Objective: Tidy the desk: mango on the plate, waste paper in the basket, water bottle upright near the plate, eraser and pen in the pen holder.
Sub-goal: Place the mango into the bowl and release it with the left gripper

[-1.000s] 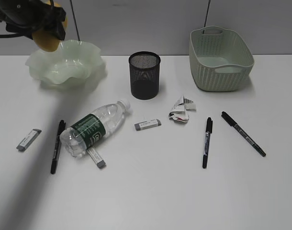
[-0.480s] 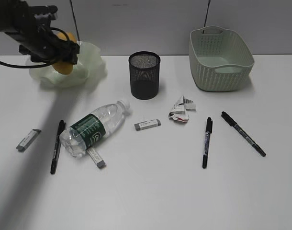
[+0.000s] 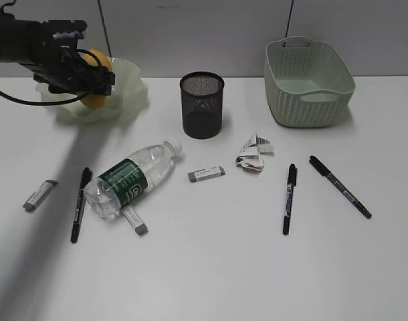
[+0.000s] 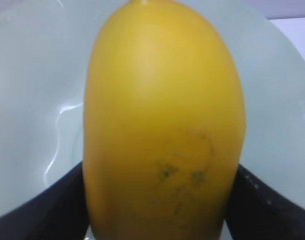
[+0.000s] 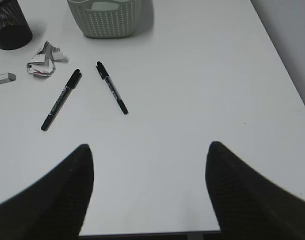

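Observation:
My left gripper (image 3: 90, 80) is shut on the yellow mango (image 3: 97, 63) and holds it low inside the wavy pale green plate (image 3: 127, 87) at the back left. The mango (image 4: 162, 125) fills the left wrist view, with the plate (image 4: 32, 100) behind it. The water bottle (image 3: 130, 177) lies on its side. The waste paper (image 3: 252, 155) (image 5: 42, 62) lies right of the black mesh pen holder (image 3: 202, 105) (image 5: 10, 22). My right gripper (image 5: 147, 165) is open and empty above the desk (image 3: 224, 261), out of the exterior view.
The green basket (image 3: 308, 83) (image 5: 105, 17) stands at the back right. Two pens (image 3: 289, 197) (image 3: 339, 186) lie to the right, one pen (image 3: 79, 202) left of the bottle. Erasers (image 3: 206, 174) (image 3: 40, 194) (image 3: 134, 220) lie about the bottle.
My left gripper has carried the mango from above the plate's left rim rightward and down into the plate. Nothing else has moved.

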